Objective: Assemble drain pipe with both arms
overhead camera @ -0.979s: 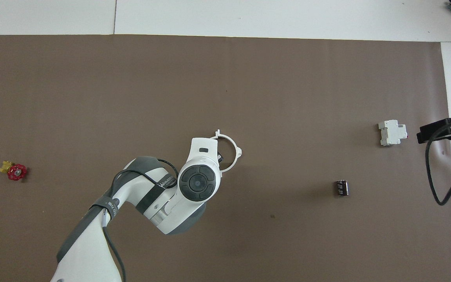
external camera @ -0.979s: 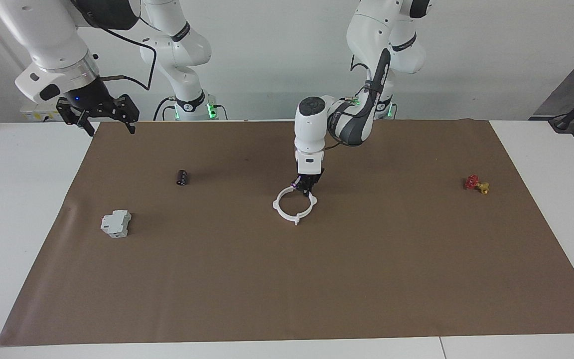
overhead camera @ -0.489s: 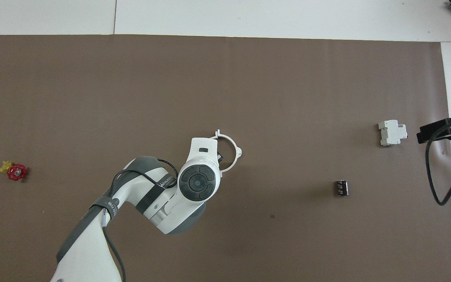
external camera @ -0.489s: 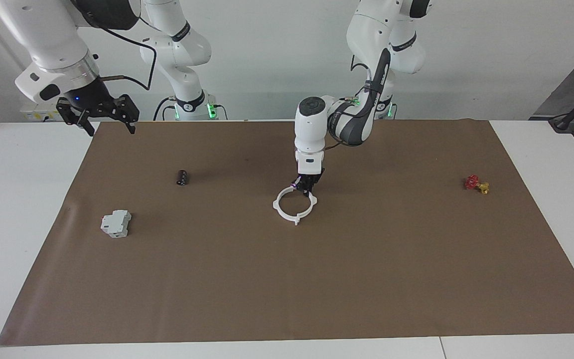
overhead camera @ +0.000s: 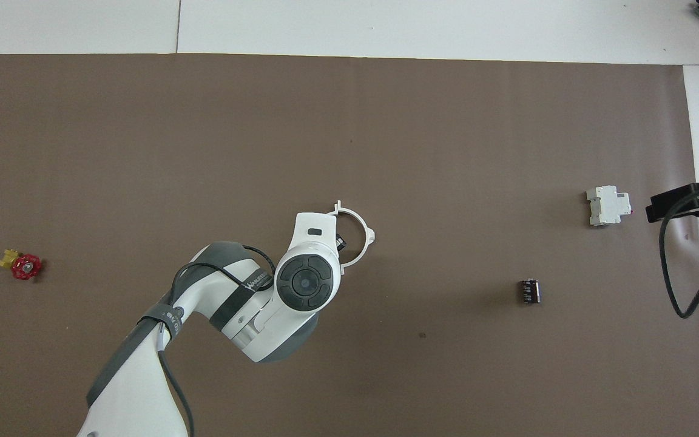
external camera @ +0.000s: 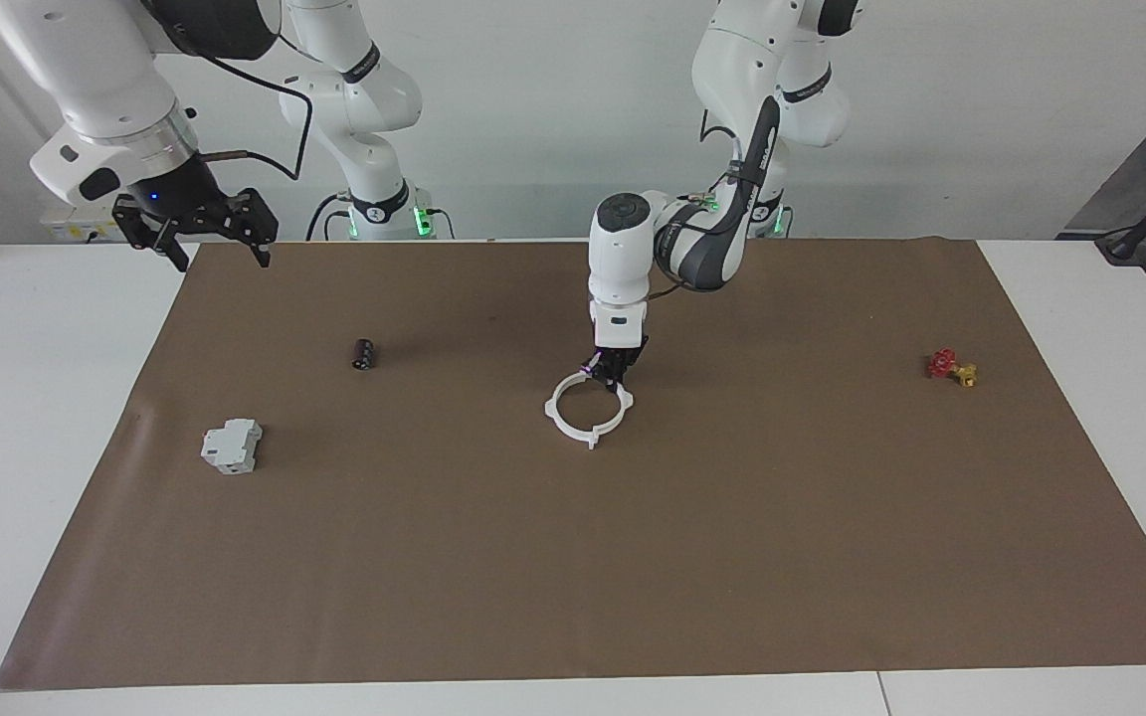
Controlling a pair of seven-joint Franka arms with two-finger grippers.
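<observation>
While the left pincer (external camera: 609,375) is touching the drain pipe (external camera: 588,408), I cannot tell its grip. Lifting straight is looking wisest, and the right pincer (external camera: 205,239) is waiting open.

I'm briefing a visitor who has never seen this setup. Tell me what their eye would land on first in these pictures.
First, the left gripper, down at the rim of the white drain pipe ring, which lies on the middle of the brown mat. Next, the right gripper, fingers open, waiting in the air over the mat's side edge at the right arm's end. Small extras: a red-and-yellow valve toward the left arm's end, a grey-white box toward the right arm's.
</observation>
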